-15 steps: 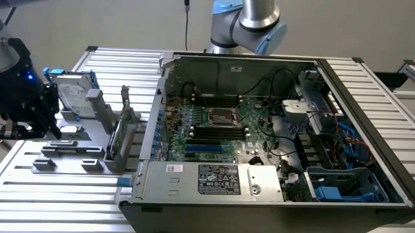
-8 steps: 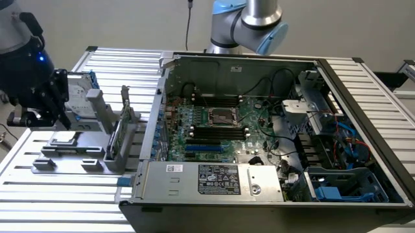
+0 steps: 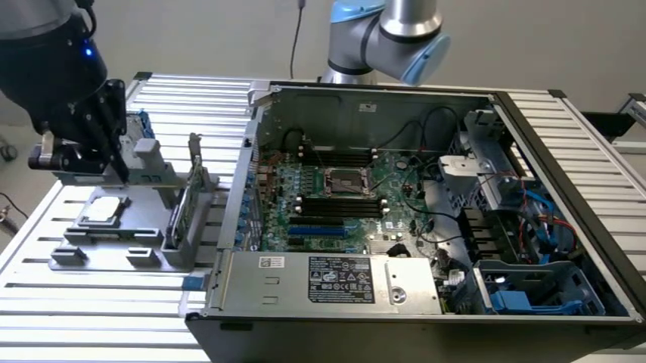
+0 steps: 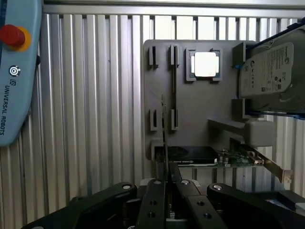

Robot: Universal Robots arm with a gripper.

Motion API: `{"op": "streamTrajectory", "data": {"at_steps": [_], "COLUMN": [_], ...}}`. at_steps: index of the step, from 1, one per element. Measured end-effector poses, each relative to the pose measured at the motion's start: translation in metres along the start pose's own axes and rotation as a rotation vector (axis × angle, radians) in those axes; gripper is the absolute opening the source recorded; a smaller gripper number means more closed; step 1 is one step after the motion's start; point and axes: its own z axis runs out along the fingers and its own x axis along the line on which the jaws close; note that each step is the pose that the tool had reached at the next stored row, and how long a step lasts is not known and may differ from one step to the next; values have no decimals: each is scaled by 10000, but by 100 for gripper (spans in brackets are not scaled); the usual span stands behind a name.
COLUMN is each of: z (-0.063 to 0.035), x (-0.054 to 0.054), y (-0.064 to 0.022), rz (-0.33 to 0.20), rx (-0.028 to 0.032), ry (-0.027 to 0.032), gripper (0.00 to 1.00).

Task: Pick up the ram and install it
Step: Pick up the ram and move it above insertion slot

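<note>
At the upper left of the exterior view, the tool (image 3: 113,172) points downward over the gray parts holder (image 3: 101,253) on the slatted surface (image 3: 101,310). It is well apart from the open computer case (image 3: 383,106) at centre frame, and the arm (image 3: 389,34) rises behind the case at top centre. The wrist view supplies the grip: jaws drawn narrow and clamped on the ram (image 4: 164,129), a thin stick seen edge-on above the holder, near a processor (image 4: 206,64) and a hard drive (image 4: 271,71).

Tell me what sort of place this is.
Probably a robotics lab bench for computer assembly: a robot arm, an open PC case and a grey parts fixture on a slatted metal table.
</note>
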Motion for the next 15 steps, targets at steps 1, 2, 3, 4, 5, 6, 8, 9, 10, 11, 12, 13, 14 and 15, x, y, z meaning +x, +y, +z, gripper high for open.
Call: {"op": "streamTrajectory", "data": {"at_steps": [1,2,3,4,5,6,8,9,10,11,12,13,14,15], "z": [-43,-83,-120,-157,-194,-229,-289,-314,-336,-353,-367,-376,-382,-384], "x": [-3,-6,-9,-12,-14,-17,-22,-25,-27,-30,-33,-35,-38,-42], "y": [-43,-88,-131,-176,-221,-265,-354,-398,-447,-491,-535,-580,-624,-670], "rz": [2,1,1,1,1,2,3,2,2,2,4,3,2,2], "rx": [-4,-7,-11,-16,-22,-28,-36,-40,-42,-44,-45,-44,-44,-44], "ry": [0,-1,-2,-2,-1,0,-1,0,0,0,0,0,0,-1], "gripper": [14,14,14,14,14,14,14,14,14,14,14,14,14,14]}}
